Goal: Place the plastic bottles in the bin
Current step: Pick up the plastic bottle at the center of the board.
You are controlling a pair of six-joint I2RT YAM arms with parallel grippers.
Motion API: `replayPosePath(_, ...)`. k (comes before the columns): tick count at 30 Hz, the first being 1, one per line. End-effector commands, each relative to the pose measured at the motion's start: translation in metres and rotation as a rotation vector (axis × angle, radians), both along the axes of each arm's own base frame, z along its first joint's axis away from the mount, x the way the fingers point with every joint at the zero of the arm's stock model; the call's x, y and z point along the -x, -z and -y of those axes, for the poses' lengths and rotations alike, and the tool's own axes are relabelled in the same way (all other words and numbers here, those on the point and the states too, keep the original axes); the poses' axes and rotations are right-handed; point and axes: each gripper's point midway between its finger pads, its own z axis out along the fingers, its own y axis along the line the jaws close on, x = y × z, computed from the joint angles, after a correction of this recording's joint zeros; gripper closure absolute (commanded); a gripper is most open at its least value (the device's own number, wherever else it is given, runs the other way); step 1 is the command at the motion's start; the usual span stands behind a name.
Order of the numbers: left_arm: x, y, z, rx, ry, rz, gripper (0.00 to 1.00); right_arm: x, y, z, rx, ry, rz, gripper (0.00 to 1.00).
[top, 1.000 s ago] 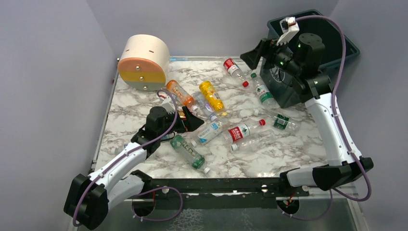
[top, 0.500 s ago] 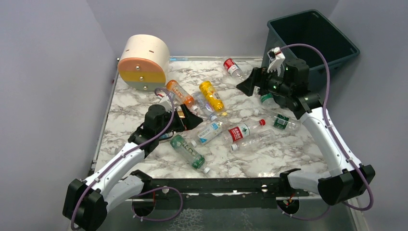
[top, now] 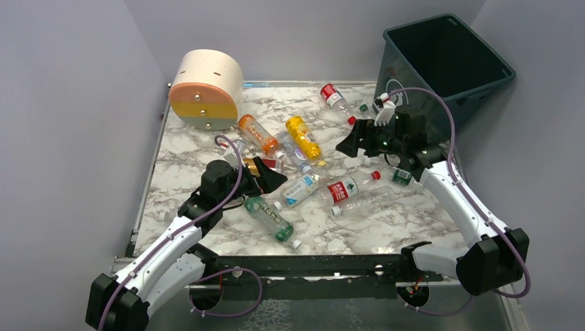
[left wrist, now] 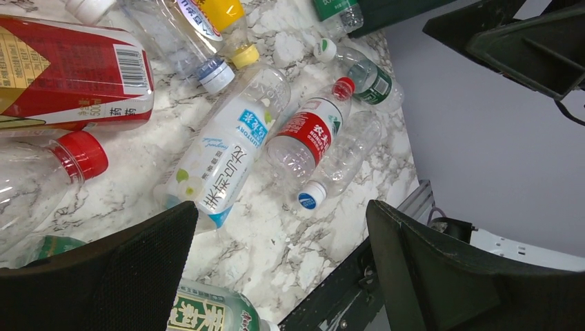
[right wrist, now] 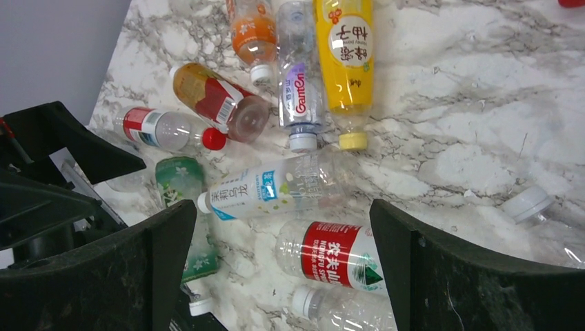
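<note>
The dark teal bin [top: 448, 65] stands at the back right, off the table corner. Several plastic bottles lie on the marble table: an orange one [top: 259, 135], a yellow one [top: 303, 137], a blue-labelled clear one [top: 300, 189], a red-labelled one [top: 347, 188] and a green one [top: 269, 216]. My left gripper [top: 272, 178] is open and empty, low above the table, with the blue-labelled bottle [left wrist: 227, 152] ahead of it. My right gripper [top: 348, 143] is open and empty above the middle; the red-labelled bottle [right wrist: 331, 255] lies below its jaws.
A cream cylinder with an orange and green face [top: 205, 88] stands at the back left. Another red-labelled bottle [top: 334, 96] lies near the bin. A green-labelled bottle [top: 403, 176] lies under the right arm. Grey walls close in on both sides.
My right arm has come down from the bin's rim and moved left toward the table's middle, still open. My left arm has drawn back slightly toward the near edge.
</note>
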Motion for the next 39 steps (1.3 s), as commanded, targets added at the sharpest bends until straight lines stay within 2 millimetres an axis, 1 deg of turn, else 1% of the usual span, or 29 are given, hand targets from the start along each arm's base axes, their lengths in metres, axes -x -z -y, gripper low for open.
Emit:
replayPosePath(1, 0.003, -0.002, 0.002, 0.019, 0.015, 0.030, 0.01, 0.004, 0.011, -0.006, -0.019, -0.024, -0.017, 0.00)
replayPosePath(6, 0.003, 0.005, -0.003, -0.003, -0.001, 0.041, 0.01, 0.010, 0.027, 0.002, 0.011, 0.012, -0.051, 0.00)
replayPosePath(10, 0.001, 0.001, -0.006, -0.008, -0.017, 0.066, 0.01, 0.011, 0.031, 0.008, 0.041, 0.029, -0.058, 0.01)
replayPosePath(16, 0.001, 0.006, -0.009, -0.033, -0.021, 0.072, 0.01, 0.013, 0.035, 0.012, 0.043, 0.064, -0.070, 0.01)
replayPosePath(20, 0.000, 0.006, -0.009, -0.031, -0.026, 0.077, 0.01, 0.013, 0.029, 0.009, 0.017, 0.063, -0.070, 0.00)
replayPosePath(23, 0.000, 0.010, -0.009, -0.019, -0.030, 0.077, 0.01, 0.012, 0.030, 0.011, 0.031, 0.065, -0.076, 0.01)
replayPosePath(28, 0.003, 0.014, -0.010, 0.000, -0.039, 0.055, 0.01, 0.019, 0.030, 0.012, 0.029, 0.061, -0.077, 0.01)
replayPosePath(35, 0.005, 0.008, -0.010, -0.017, -0.025, 0.064, 0.01, 0.023, 0.027, 0.013, 0.019, 0.070, -0.070, 0.00)
replayPosePath(39, 0.005, 0.007, -0.007, -0.030, -0.003, 0.050, 0.01, 0.022, 0.020, 0.011, 0.011, 0.062, -0.063, 0.00)
